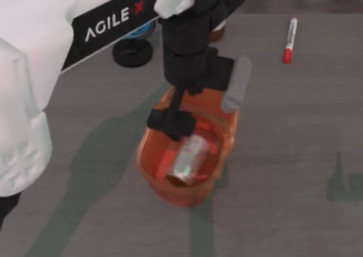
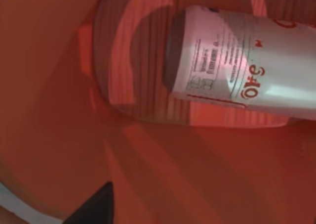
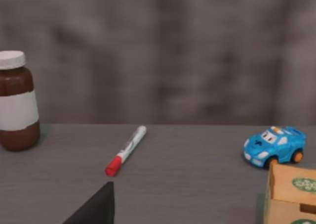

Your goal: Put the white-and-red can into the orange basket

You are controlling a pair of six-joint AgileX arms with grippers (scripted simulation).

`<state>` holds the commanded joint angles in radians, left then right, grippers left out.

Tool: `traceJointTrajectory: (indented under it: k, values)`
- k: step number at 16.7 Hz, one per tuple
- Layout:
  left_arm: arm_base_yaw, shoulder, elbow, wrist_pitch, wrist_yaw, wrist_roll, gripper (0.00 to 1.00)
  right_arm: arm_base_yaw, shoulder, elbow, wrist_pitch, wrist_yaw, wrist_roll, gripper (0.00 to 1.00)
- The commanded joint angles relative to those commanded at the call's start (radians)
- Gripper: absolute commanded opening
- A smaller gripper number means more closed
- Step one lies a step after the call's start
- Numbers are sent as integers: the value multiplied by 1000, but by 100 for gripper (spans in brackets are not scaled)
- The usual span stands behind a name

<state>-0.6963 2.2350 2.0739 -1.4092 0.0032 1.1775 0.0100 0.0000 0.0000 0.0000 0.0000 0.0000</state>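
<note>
Jaws open, white-and-red can in orange basket

The top view looks down on the worktop at a slant from above, with the left arm filling its left side. The left wrist view sits very close inside the orange basket, facing its floor and the white-and-red can; the top view shares both, basket and can. The right wrist view looks low and level across the worktop, sharing the marker with the top view
</note>
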Motion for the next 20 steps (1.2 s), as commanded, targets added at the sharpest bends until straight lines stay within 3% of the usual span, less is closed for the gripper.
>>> traceJointTrajectory:
  k: [4, 17, 20]
  values:
    - [0, -1, -9, 8, 0, 0, 100, 0, 0, 0, 0, 0, 0, 100]
    - [0, -1, -9, 8, 0, 0, 2, 0, 0, 0, 0, 0, 0, 100]
    - [0, -1, -9, 8, 0, 0, 0, 0, 0, 0, 0, 0, 0, 100]
